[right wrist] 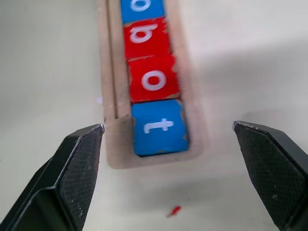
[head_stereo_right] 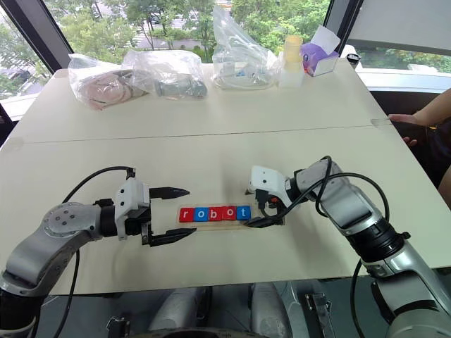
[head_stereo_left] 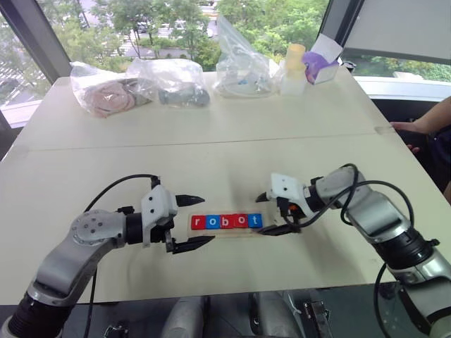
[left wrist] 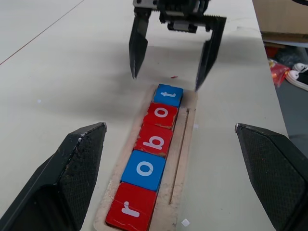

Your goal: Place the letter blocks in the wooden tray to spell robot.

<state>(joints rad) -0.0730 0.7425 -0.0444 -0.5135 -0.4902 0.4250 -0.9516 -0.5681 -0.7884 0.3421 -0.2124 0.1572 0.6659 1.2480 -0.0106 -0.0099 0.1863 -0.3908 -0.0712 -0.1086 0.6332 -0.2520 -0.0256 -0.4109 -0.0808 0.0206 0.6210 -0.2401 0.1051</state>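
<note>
blocks lined up in tray spelling robot, left gripper spread wide at 9 o'clock, right gripper spread at 3, apparently nothing held

Bright daylight comes in from the windows at the far side, leaving the pale table evenly lit with a mild sheen. Shadows are soft and short, falling toward the near side. In the right wrist view the letter blocks look slightly blurred.
</note>
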